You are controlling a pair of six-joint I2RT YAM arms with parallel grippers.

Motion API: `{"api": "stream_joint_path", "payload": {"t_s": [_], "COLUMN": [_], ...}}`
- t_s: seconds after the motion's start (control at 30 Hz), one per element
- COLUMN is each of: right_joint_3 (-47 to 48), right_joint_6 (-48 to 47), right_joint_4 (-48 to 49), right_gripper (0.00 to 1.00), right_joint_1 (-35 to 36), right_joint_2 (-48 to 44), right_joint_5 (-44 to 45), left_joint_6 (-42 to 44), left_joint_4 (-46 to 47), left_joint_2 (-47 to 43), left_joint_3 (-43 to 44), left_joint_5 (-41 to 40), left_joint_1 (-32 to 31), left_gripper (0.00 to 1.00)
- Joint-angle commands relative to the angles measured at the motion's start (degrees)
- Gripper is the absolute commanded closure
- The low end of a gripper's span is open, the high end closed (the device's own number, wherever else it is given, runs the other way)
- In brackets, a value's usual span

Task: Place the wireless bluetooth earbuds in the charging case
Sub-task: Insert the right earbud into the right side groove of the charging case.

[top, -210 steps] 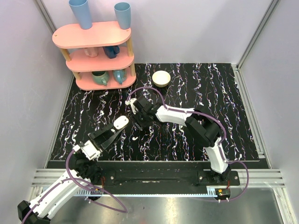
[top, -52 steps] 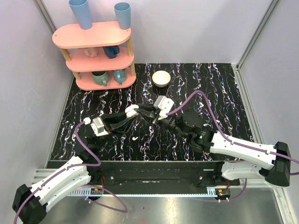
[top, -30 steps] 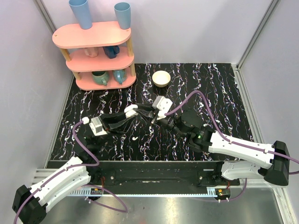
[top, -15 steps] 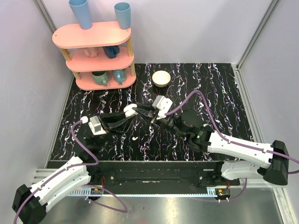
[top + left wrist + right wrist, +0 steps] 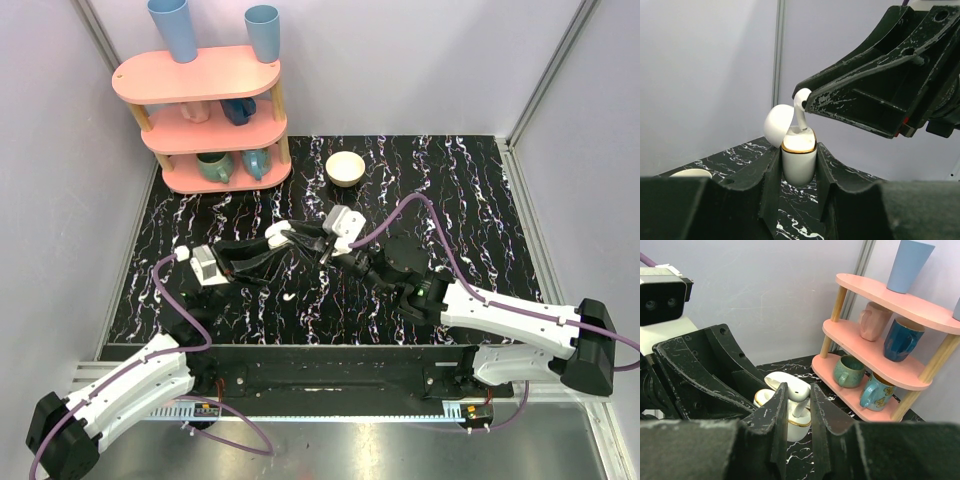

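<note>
When read from the left in the overhead view: pink rack (image 5: 205, 95) at 10 o'clock of the table (image 5: 480, 200), mugs on its shelves, two blue cups on top.

Next, near the table's middle, left gripper (image 5: 799, 172), reaching in from 7 o'clock. Jaws drawn in close and clamped on the case (image 5: 799, 155), one finger against each side wall. Case upright, long axis vertical, gold-rimmed mouth facing up. Lid (image 5: 777, 125) swung open, leaning back toward 10 o'clock in the left wrist view. Cannot tell whether its base touches the marble.

Directly over the mouth, one earbud (image 5: 801, 107): long axis close to vertical, stem pointing down at 6 o'clock, rounded head up at 12. Stem tip at the rim or just inside; head well proud of the case, so not seated.

Just right of that, right gripper (image 5: 798, 402), coming in from 4 o'clock, tips meeting the left gripper's over the case. Jaws almost shut, pinching the earbud between the fingertips.

Further right and back, at 12 o'clock of the table, white bowl (image 5: 346, 168), well apart from both grippers.
</note>
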Motion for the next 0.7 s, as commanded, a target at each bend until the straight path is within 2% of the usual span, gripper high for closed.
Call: {"api": "stream_joint_path", "payload": {"t_s": [0.0,0.37,0.67], "right_joint_3": [0.13,0.22,2.42], "right_joint_6": [-1.52,-5.38,-8.29], "right_joint_4": [-0.49,-3.56,-6.91], "right_gripper": [0.95,0.96,0.98], "right_joint_1": [0.56,0.65,0.56], "right_joint_2": [0.64,-0.24,-0.24], "right_joint_5": [-0.89,1.13,1.75], "left_joint_6": [-0.93,-0.4,2.85], "left_joint_4": [5.5,4.8,0.76], "left_joint_2": [-0.73,-1.61,-2.05], "left_joint_3": [1.43,1.25,2.31], "left_joint_5": [-1.62,-1.7,0.58], "left_joint_1": [-0.18,-0.18,-0.26], "left_gripper": [1.0,1.0,1.0]}}
